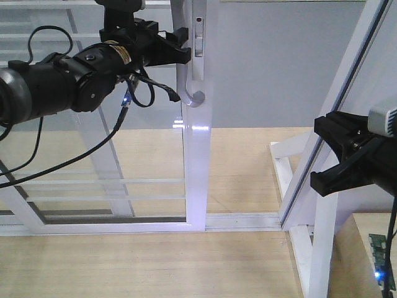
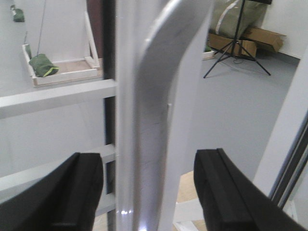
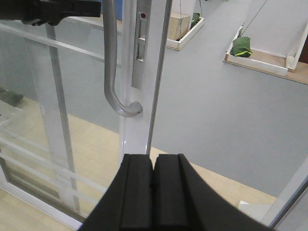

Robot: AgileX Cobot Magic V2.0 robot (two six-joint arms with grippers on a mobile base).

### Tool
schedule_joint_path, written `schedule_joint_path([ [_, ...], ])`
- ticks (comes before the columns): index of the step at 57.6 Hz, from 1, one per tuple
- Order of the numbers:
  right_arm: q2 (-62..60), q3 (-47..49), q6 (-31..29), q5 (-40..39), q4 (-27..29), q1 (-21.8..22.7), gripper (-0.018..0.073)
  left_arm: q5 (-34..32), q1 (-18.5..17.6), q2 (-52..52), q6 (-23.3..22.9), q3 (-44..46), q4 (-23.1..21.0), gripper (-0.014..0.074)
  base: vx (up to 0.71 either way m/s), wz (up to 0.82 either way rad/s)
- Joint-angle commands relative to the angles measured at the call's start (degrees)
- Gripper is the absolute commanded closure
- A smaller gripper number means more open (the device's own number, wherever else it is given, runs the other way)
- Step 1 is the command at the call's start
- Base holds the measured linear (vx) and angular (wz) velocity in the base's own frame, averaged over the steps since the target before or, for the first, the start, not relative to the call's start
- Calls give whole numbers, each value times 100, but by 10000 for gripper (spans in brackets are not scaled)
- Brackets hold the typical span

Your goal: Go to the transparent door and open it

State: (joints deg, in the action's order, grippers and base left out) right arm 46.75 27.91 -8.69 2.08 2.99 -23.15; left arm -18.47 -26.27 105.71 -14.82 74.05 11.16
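The transparent door (image 1: 197, 174), a tall clear-glass sliding panel in a glossy white frame with thin horizontal white bars, fills the left and centre of the front view. Its handle-side stile stands upright at centre, seated on the white floor track (image 1: 248, 219).

The black left gripper (image 1: 178, 46) extends level from the left, high on the stile, so that it meets the curved grey metal bar handle (image 1: 183, 77) square-on. In the left wrist view its two black fingers (image 2: 72, 192) stand apart with the handle between them and a gap on each side, so the bar is straddled, not clamped. This placement probably lets either finger bear sideways on the bar, as a sliding panel requires.

Right of the stile, an opening shows grey floor beyond. It is bounded by the bare white outer frame post (image 1: 335, 87); door and post are apart.

The black right gripper (image 3: 154, 190) is at mid-height at the far right, near the post. Its fingers are pressed together on nothing, and it is likely parked clear of the door's travel.
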Motion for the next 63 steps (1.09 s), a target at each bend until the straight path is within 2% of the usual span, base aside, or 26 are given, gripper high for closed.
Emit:
schedule_joint_path([
  [1, -59, 153, -66, -493, -32, 30, 563, -509, -33, -178, -144, 328, 18, 80, 0, 0],
  [23, -59, 153, -52, -674, -32, 30, 563, -324, -33, 452, -181, 1186, -17, 80, 0, 0],
  [31, -59, 153, -52, -706, -32, 30, 563, -126, -33, 564, -175, 1399, -17, 106, 0, 0],
  [38, -59, 153, -52, -706, -32, 30, 563, -76, -9, 564, -157, 1394, -17, 203, 0, 0],
  [52, -59, 153, -52, -706, -32, 30, 563, 215, 208, 526, -119, 1394, -17, 577, 0, 0],
  [54, -59, 153, -52, -701, -32, 30, 563, 273, 248, 526, -119, 1394, -17, 605, 0, 0],
  [63, -59, 153, -58, -701, -32, 30, 563, 591, 413, 521, -119, 1394, -17, 601, 0, 0],
])
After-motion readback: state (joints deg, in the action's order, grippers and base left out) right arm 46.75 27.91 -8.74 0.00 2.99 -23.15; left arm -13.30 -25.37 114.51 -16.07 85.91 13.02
